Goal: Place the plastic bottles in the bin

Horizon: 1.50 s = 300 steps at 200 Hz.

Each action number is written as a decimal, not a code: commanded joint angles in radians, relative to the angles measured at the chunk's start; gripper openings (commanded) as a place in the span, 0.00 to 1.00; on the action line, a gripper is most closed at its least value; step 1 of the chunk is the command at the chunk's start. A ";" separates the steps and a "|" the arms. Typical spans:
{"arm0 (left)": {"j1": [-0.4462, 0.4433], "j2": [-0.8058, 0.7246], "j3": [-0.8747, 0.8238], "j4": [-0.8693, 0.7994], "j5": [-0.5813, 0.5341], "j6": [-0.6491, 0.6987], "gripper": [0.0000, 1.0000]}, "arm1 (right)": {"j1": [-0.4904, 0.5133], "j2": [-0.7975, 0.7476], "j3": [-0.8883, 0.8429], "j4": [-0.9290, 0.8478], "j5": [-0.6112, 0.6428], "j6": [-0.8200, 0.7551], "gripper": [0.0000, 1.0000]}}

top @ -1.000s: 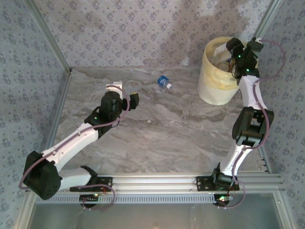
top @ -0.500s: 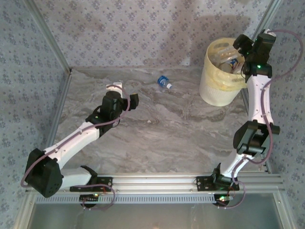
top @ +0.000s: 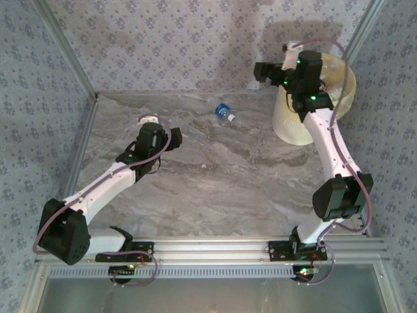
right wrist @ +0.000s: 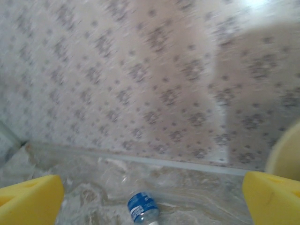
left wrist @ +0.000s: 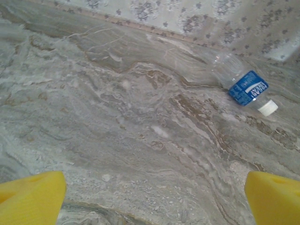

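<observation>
Overhead, bottle: one clear, blue-labelled bottle (top: pixel 225 113) lies on its side on the tabletop (top: pixel 215 182) near the back wall.
Overhead, bin: the cream bin (top: pixel 290 127) stands at the back right, partly behind my right arm.
Overhead, left jaws: well above the tabletop, left of the bottle and apart from it.
Overhead, right jaws: raised just left of the bin's rim.
Left wrist, left jaws: spread wide, yellow pads (left wrist: pixel 30 197) empty; the bottle (left wrist: pixel 243 86) lies ahead at upper right.
Right wrist, right jaws: spread wide, pads (right wrist: pixel 28 199) empty; the view is blurred, with the bottle (right wrist: pixel 142 207) at bottom centre and the bin (right wrist: pixel 287 150) at the right edge.
</observation>
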 commanded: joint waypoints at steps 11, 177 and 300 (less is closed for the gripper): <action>0.022 -0.006 0.010 -0.023 -0.020 -0.060 0.98 | 0.030 0.120 0.010 -0.030 -0.106 -0.140 1.00; 0.085 -0.021 -0.033 -0.070 -0.058 -0.085 0.98 | 0.112 0.907 0.721 -0.470 -0.158 -0.320 1.00; 0.118 0.103 -0.001 -0.079 -0.022 -0.093 0.98 | 0.200 1.074 0.845 -0.465 0.111 -0.380 0.98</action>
